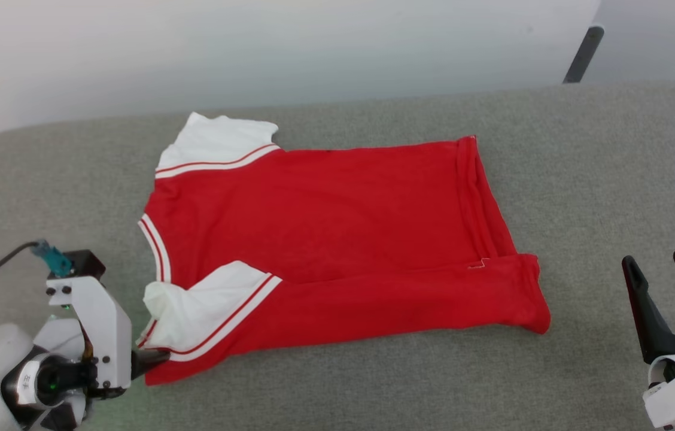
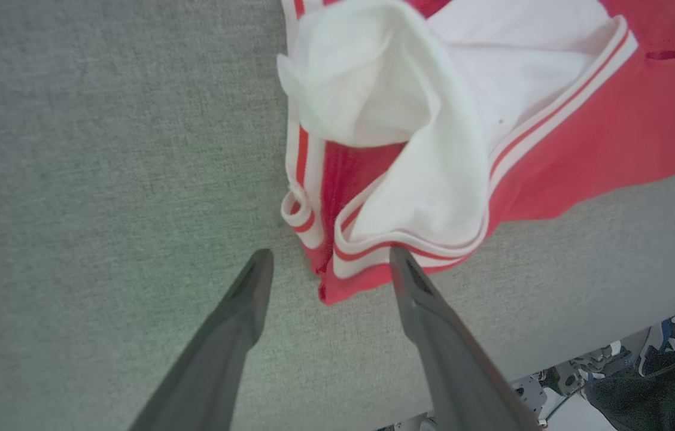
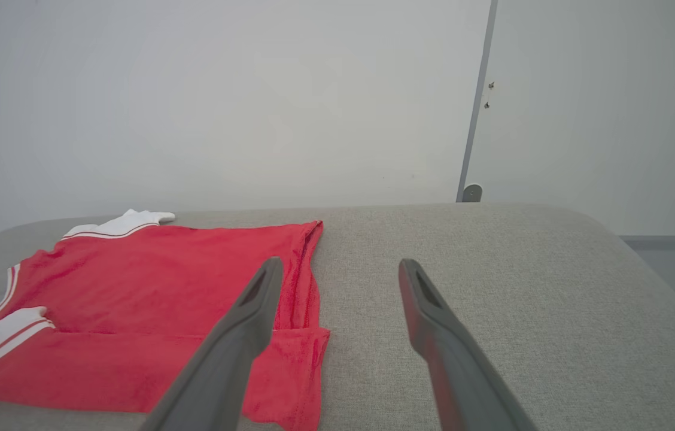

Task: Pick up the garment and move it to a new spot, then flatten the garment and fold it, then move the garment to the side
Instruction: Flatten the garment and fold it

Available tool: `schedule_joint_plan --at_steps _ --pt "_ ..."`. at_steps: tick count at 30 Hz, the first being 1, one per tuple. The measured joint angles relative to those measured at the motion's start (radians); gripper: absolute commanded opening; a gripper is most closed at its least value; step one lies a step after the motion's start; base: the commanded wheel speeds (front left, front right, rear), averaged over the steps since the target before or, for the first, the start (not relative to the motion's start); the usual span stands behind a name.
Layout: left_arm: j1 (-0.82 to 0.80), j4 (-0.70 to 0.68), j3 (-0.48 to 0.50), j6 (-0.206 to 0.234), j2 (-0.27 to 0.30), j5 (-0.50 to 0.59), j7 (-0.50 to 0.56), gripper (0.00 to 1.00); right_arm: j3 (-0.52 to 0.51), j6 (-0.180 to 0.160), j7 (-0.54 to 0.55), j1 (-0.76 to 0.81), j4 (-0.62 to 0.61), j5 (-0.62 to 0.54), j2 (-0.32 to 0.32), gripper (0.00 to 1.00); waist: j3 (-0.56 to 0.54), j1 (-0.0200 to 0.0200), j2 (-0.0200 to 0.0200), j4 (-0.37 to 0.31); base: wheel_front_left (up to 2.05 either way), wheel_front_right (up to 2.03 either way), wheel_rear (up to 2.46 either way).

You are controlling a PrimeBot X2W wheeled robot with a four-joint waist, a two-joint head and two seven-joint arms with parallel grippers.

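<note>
Limp red white-sleeved jersey shirt [image 1: 337, 239], mid-frame, likely pinches best at its lower-left corner; left gripper [image 2: 330, 254] and right gripper [image 1: 654, 257] gape empty.

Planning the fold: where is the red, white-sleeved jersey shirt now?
Head view: the red jersey shirt lies centre-left on the grey cloth surface, its near sleeve at the open left claw.

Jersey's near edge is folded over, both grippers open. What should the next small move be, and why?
Probably ease the left gripper forward a little and close it on the garment at its near left corner. Its jaws stand open with that striped corner between the fingertips, not yet pinched, while the right gripper hangs open, apart from the hem.
</note>
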Motion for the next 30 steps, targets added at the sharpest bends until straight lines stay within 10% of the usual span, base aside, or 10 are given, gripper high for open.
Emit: schedule_joint_plan --at_steps 12,14,15,30 --pt "-0.038 0.211 -0.016 -0.087 -0.088 -0.008 0.052 1.00 -0.018 0.000 0.027 -0.010 -0.006 0.025 0.001 1.00 0.055 0.0000 0.0000 -0.011 0.00 0.00 0.00" --pt "-0.046 0.231 -0.021 -0.112 -0.097 -0.007 0.060 0.49 -0.009 0.000 0.048 -0.012 -0.006 0.035 -0.003 1.00 0.060 0.0000 0.0000 -0.009 0.00 0.00 0.00" --pt "-0.050 0.241 -0.022 -0.130 -0.100 -0.004 0.059 0.02 -0.007 0.000 0.058 -0.013 -0.006 0.041 -0.005 1.00 0.063 0.0000 0.0000 -0.009 0.00 0.00 0.00" --pt "-0.102 0.316 -0.024 -0.204 -0.151 0.017 0.059 0.00 0.030 0.000 0.377 -0.084 0.076 0.124 -0.044 1.00 0.095 0.0000 0.0000 0.023 0.00 0.00 0.00"
